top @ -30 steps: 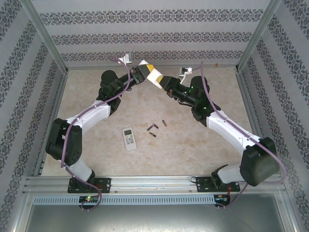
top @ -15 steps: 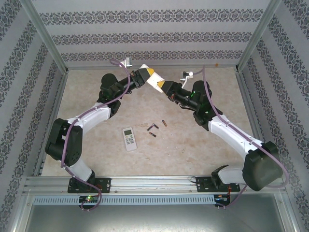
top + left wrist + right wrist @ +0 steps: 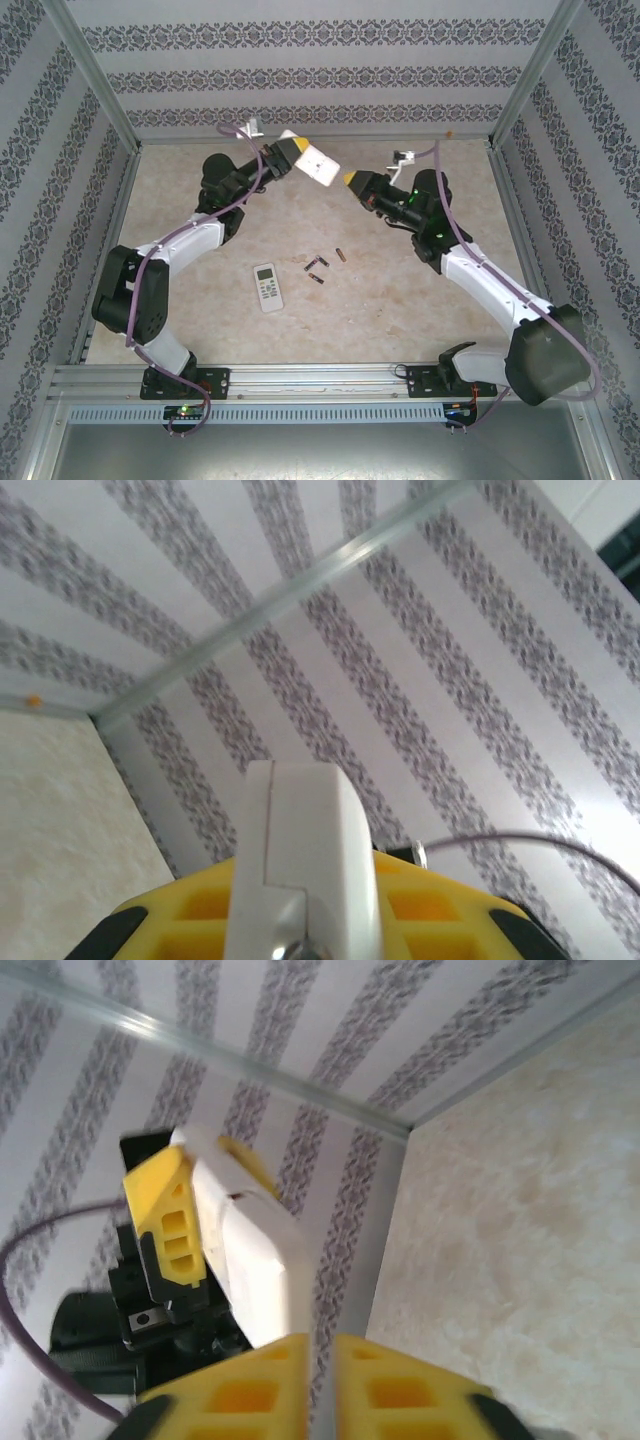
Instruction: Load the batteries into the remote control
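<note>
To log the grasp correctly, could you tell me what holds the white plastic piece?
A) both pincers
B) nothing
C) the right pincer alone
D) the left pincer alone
D: the white plastic piece is clamped in the left pincer, while the right pincer is partly open with nothing between its fingers.

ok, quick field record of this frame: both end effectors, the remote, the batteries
left end effector: shut on a white flat rectangular plastic piece, held in the air over the far side of the beige table
right end effector: partly open, empty, pointing at the piece, not touching it
white rectangular remote control: lying face up on the table, untouched
small dark copper-tinted cylindrical batteries: a few, loose on the table just right of the remote
task status: no battery gripped yet
</note>
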Available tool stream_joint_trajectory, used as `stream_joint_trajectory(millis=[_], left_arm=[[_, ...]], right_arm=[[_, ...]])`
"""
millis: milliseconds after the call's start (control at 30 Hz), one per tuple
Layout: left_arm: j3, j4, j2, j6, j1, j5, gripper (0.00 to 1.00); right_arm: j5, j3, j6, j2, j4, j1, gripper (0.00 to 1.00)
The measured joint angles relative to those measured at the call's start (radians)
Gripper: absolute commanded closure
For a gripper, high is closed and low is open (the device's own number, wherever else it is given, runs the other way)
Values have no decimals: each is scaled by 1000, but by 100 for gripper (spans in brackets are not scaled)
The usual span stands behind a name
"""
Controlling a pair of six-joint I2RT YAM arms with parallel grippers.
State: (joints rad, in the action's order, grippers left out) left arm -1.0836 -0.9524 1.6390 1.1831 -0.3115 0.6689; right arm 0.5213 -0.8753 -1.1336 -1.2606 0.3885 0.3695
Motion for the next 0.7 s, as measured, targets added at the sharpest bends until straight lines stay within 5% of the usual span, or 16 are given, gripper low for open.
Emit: stream_joint_trajectory(millis=[167, 333, 567, 700], left_arm=[[0, -30, 0, 4, 39, -41, 100], [0, -42, 0, 7, 36, -46, 100], [0, -42, 0, -1, 33, -46, 100], [0, -35, 0, -21, 23, -45, 100]], right_arm=[[-8, 3, 11, 4, -27, -25, 86], [-7, 4, 22, 5, -39, -24, 50], [-7, -60, 33, -36, -48, 45, 36], [-4, -141, 34, -101, -47, 80, 39]])
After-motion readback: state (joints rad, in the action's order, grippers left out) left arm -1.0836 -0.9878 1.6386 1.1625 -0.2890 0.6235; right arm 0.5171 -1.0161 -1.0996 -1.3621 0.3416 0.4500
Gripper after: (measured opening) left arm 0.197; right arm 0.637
